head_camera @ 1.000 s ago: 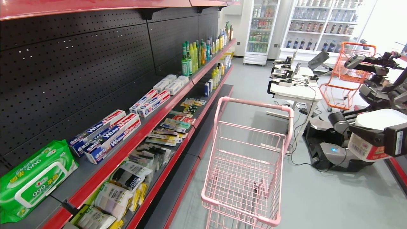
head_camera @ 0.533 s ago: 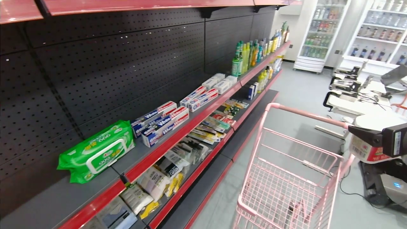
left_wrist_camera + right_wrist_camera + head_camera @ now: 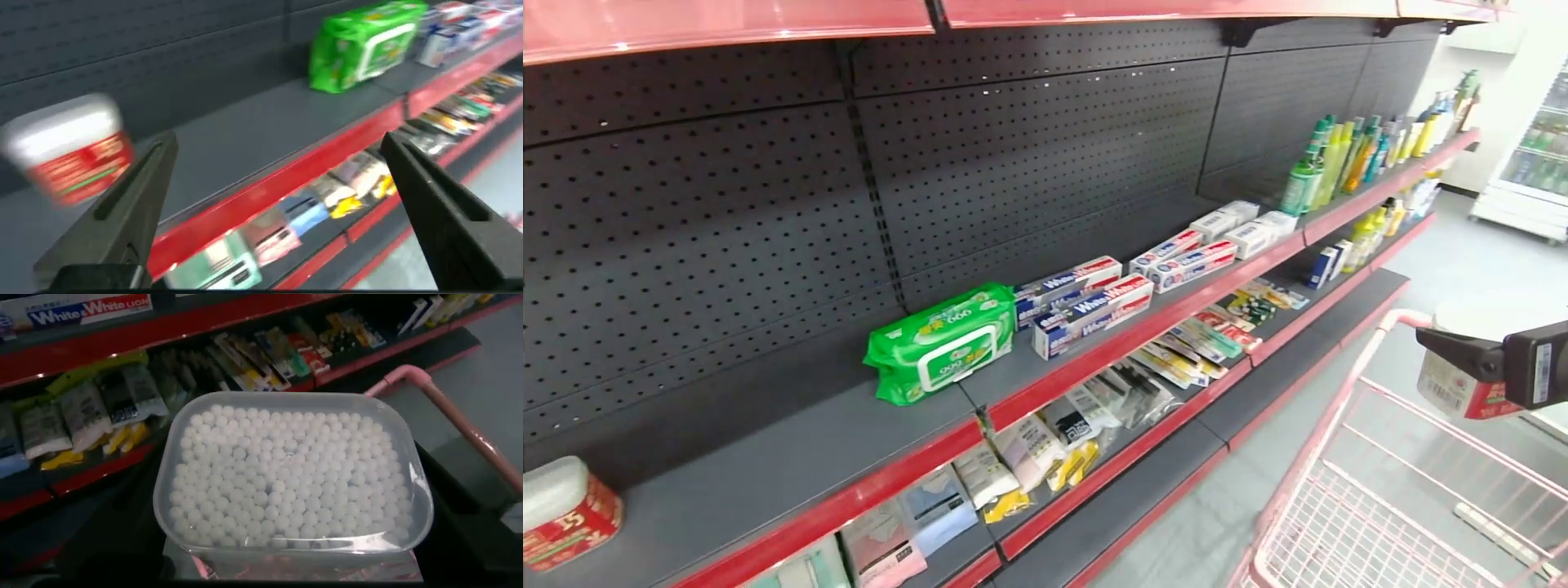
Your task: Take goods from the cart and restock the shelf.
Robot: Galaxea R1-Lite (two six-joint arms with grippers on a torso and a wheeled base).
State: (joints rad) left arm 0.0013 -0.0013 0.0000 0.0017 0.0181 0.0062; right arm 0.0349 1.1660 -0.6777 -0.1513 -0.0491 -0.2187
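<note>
The right gripper [image 3: 1458, 363] has its jaws clamped on the held tub [image 3: 1445, 385], which hangs over the cart [image 3: 1401, 316] rim, well apart from the shelf [image 3: 768, 457]. Swinging it across could likely clip the cart's handle or the shelf's red front edge, and the smooth tub might slip. On the shelf, the wipes pack [image 3: 939, 343] and toothpaste boxes [image 3: 1090, 306] fill the middle and right. Bare board lies between the pack and the second tub [image 3: 564, 514] at the left end. The left gripper [image 3: 278, 237], jaws apart, hangs before that tub and could nudge it.
</note>
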